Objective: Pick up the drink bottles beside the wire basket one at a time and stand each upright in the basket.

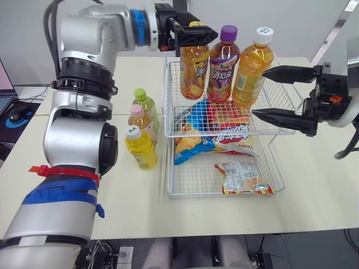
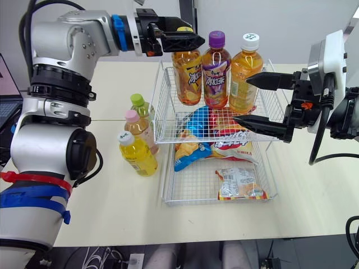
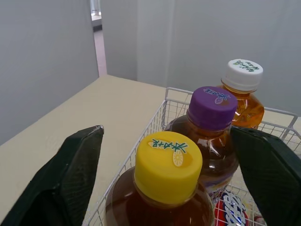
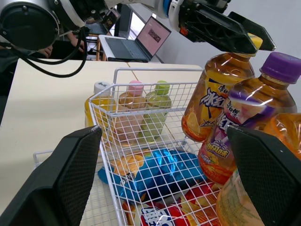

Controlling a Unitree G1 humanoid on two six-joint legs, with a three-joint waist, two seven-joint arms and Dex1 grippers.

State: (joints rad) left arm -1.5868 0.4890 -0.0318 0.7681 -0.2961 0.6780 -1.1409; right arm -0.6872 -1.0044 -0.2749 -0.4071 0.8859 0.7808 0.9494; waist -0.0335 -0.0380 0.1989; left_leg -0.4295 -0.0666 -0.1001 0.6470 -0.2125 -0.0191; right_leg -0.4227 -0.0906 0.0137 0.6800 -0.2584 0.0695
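- Table [image 1: 314, 185]: a pale, matt, level top is recorded. A plain light wall [image 1: 303, 22] stands behind it, and a laptop [image 4: 141, 40] and a mouse [image 1: 19, 114] are noted off to the left.
- Wire basket [image 1: 166, 89]: it is set mid-table, and snack packets [image 1: 193, 126] are lying in its lower part.
- Left gripper [image 1: 208, 36]: it is held at the back left corner of the basket with its fingers spread wide, one on each side of a cap and touching nothing. The step is judged to be the release of a placed bottle.
- Right gripper [image 1: 259, 93]: it is held wide open at the basket's right side, near the white-capped bottle [image 1: 249, 70], with nothing held.
- Bottles already placed: the yellow-capped bottle [image 1: 194, 73], the purple-capped bottle [image 1: 222, 64] and the white-capped one are standing upright in a row along the back of the basket, close together.
- Bottles yet to be moved: the green-capped bottle [image 1: 147, 103], the pink-capped bottle [image 1: 141, 119] and the yellow bottle [image 1: 140, 148] are standing in a tight cluster just beside the basket's left wall.
- Recommendation: the left gripper should be raised straight up, clear of the cap, before it is swung aside, so that the purple-capped neighbour is not knocked. An outer bottle of the cluster should be taken next and gripped on the body.
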